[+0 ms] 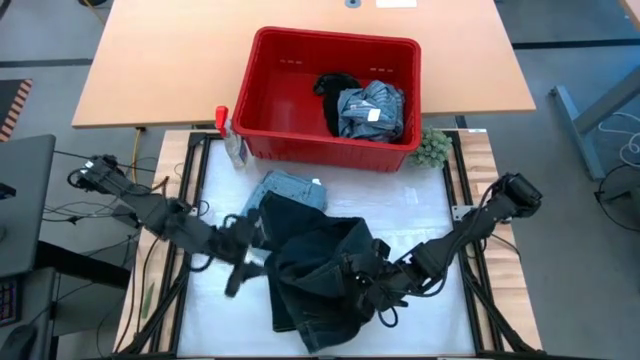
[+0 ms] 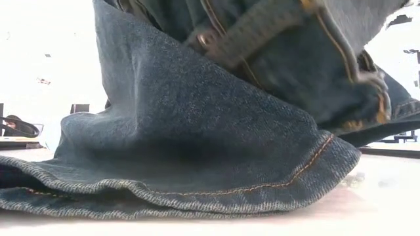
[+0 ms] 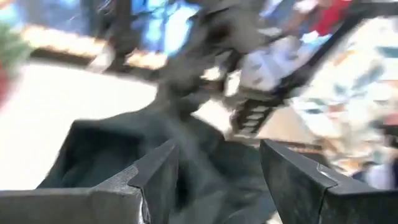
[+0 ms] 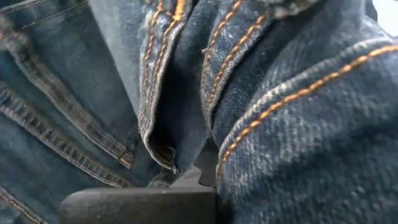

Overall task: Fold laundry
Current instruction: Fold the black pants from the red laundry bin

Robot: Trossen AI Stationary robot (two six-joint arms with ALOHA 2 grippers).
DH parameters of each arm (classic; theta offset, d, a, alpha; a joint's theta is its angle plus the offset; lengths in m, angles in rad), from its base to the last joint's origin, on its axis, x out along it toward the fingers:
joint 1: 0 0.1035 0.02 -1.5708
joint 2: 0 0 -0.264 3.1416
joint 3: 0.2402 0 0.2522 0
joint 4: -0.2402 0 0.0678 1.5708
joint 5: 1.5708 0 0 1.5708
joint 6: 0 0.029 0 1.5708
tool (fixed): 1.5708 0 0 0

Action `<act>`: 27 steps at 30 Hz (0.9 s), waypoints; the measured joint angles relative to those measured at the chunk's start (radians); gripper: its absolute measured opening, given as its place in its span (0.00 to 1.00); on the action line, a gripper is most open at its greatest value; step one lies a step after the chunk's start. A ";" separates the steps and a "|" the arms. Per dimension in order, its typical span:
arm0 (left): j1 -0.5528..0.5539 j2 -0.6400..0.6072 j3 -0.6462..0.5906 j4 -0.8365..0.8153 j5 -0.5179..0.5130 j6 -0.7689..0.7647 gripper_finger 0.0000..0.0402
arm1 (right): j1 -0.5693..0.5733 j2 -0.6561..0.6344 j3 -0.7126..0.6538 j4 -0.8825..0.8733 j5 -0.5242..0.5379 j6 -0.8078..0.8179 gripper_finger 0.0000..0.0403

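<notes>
Dark navy jeans (image 1: 320, 275) with orange stitching lie crumpled mid-tabletop (image 1: 420, 215), beside a folded light blue garment (image 1: 290, 188). The right gripper (image 1: 372, 290) has its jaws clamped on the jeans; the left gripper (image 1: 245, 262) has its jaws apart, empty. The red basket (image 1: 270, 100) holds 2 garments (image 1: 370, 110).

Dark navy jeans (image 1: 320, 275) lie bunched below the basket (image 1: 270, 110); light blue garment (image 1: 290, 188) between; 2 more inside it.
</notes>
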 joint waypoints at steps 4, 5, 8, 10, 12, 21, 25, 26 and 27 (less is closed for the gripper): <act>-0.092 0.079 -0.001 0.103 0.034 0.156 0.51 | -0.023 0.000 0.000 -0.003 -0.024 -0.012 0.05; -0.112 0.103 0.000 0.123 0.025 0.189 0.50 | -0.027 0.000 0.000 -0.003 -0.030 -0.016 0.05; -0.147 0.183 0.087 0.114 0.011 0.325 0.47 | -0.038 0.000 0.000 -0.003 -0.060 -0.015 0.07; -0.154 0.242 0.161 -0.006 0.015 0.388 0.45 | -0.045 0.000 0.000 -0.003 -0.074 -0.016 0.07; -0.145 0.310 0.230 -0.152 0.067 0.392 0.45 | -0.055 0.000 0.000 -0.003 -0.091 -0.022 0.06; -0.101 0.530 0.457 -0.505 0.192 0.548 0.44 | -0.072 0.000 0.000 -0.003 -0.126 -0.024 0.07; -0.095 0.562 0.475 -0.552 0.196 0.596 0.44 | -0.072 0.000 0.000 -0.002 -0.126 -0.024 0.06; -0.095 0.571 0.475 -0.572 0.195 0.602 0.44 | -0.071 0.000 0.000 0.000 -0.126 -0.024 0.06; -0.095 0.579 0.474 -0.589 0.186 0.603 0.44 | -0.071 0.000 0.000 0.000 -0.126 -0.024 0.06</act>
